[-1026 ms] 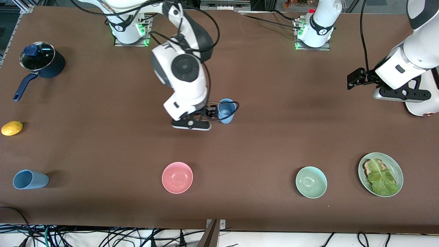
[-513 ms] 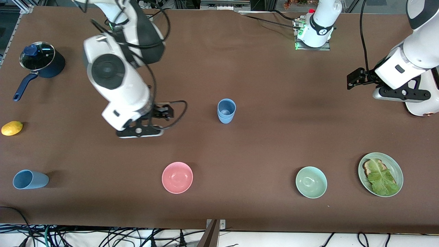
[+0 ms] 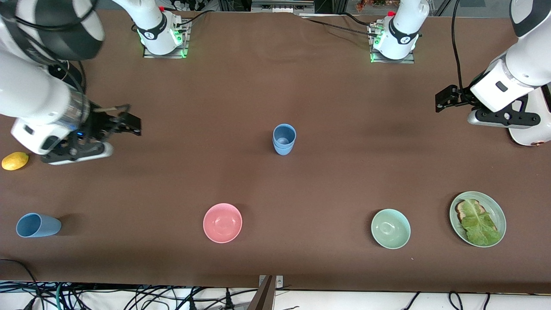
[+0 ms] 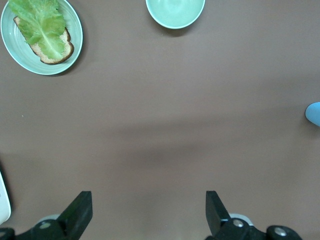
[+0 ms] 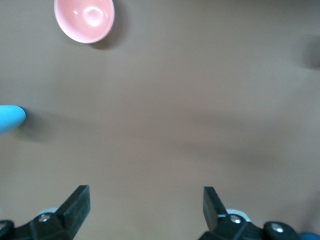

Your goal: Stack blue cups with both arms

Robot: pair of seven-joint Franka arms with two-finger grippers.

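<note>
Two blue cups sit nested upright in the middle of the surface [image 3: 301, 86], the stacked cups [image 3: 284, 138] reading as one tumbler with a second rim showing just below the top one. A third, the fallen cup [image 3: 38, 225], lies on its side toward the right arm's end, nearer the front camera than the stack, its mouth turned toward the edge of the surface.

The right gripper [image 3: 122, 125] hangs over the surface toward that same end, near a lemon [image 3: 15, 160], with its fingers [image 5: 75, 202] spread wide and nothing between them. The left gripper [image 3: 445, 99] waits over the left arm's end, its fingers [image 4: 80, 212] just as wide and empty.

These cups look like light, thin-walled plastic or melamine: stiff enough to take a squeeze, matte so not very slippery, and unlikely to break. Being so light and round, I'd guess the one on its side will roll or skid if nudged from one side only, so both fingers should meet it together across the body, somewhere around mid-length rather than at the taper's narrow end. Once upright, pinching one wall at the rim, one finger inside and one out, would probably leave the base free to drop into the stack.

A pink bowl [image 3: 222, 222], a green bowl [image 3: 390, 228] and a plate [image 3: 499, 215] of toast with lettuce sit along the edge nearest the front camera.
</note>
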